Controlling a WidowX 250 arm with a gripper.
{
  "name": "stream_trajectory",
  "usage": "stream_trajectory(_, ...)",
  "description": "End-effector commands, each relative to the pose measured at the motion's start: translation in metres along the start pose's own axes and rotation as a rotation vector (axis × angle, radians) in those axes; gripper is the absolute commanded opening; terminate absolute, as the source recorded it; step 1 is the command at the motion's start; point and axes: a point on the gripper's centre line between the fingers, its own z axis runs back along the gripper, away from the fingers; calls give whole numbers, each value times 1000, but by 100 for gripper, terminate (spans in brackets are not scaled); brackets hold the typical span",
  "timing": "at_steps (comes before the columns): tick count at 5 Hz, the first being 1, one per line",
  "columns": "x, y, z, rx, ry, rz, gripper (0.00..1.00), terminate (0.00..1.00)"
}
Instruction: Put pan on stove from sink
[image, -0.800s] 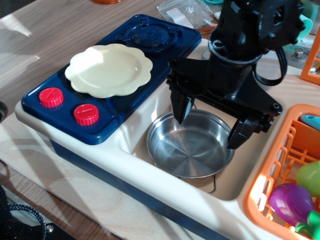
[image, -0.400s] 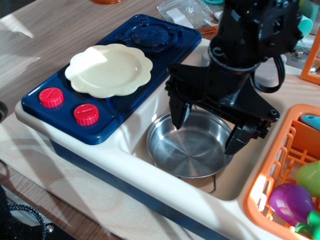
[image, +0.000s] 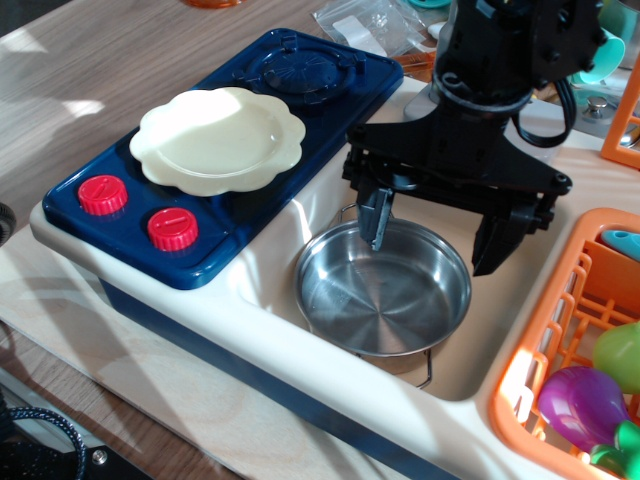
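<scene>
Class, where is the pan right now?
The pan sits in the sink, lower centre of view, right of the stove, under the open tool.

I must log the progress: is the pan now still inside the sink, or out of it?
Inside. The pan lies flat in the sink basin, below its rim; the open gripper hovers above its far edge, not gripping it.

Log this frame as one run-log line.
stage: pre-grasp | gripper: open, above far rim | shiny round steel pan: in cream plastic sink | navy toy stove: holds cream scalloped plate
</scene>
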Motion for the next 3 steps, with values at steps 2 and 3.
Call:
stream_trajectory(2, 23, -2, -7, -52, -134, 174, 100, 0)
stream_trajectory(3, 25, -6, -17, -89, -122, 187, 100, 0)
